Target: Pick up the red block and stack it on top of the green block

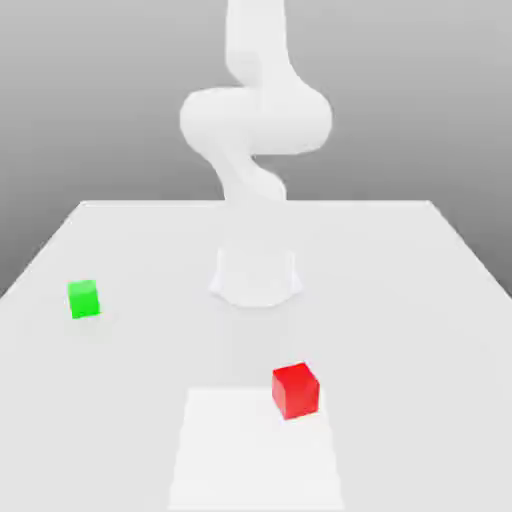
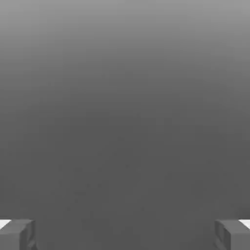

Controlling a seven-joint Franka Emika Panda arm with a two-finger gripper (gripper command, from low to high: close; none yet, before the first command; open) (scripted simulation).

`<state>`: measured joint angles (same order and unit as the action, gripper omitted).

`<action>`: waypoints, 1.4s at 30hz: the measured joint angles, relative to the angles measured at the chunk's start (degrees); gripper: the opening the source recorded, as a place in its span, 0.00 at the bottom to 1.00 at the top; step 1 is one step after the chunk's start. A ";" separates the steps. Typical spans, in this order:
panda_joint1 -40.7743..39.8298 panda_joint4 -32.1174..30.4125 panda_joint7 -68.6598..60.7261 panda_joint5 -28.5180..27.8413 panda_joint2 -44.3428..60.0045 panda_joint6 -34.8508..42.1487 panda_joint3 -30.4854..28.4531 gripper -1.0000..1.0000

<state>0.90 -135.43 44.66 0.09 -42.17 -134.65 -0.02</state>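
Small bright red matte cube sits near the front of the pale white tabletop, toward the exterior view's right of centre, resting partly on a lighter rectangular patch. Small bright green matte cube sits well apart from it, toward the exterior view's left and farther back. White robot arm rises behind both, touching neither. In the hand view the gripper has its 2 grey fingertips spread fully wide with nothing between them. Task not yet begun. Risks: red cube looks turned slightly off square, so an unaligned wrist may pinch corners and twist it; a long carry to the green cube invites an off-centre drop that topples the stack.
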 joint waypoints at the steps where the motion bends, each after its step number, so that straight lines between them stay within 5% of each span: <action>1: 0.43 -1.75 -0.58 0.05 1.82 -1.40 0.00 0.50; 17: 7.03 -29.70 -9.93 0.29 34.24 -25.70 0.81 0.50; 24: 7.87 -29.67 -9.93 -0.75 51.78 -40.08 0.40 0.50; 25: 7.93 -29.53 -9.89 -0.81 52.87 -41.02 0.32 0.00; 32: 7.84 -29.56 -9.71 -1.01 52.66 -40.81 0.39 0.00; 42: 3.94 -31.73 -6.56 -1.80 35.66 -26.29 -1.31 0.00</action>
<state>4.84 -167.16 38.10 -1.71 -6.51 -160.94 -1.33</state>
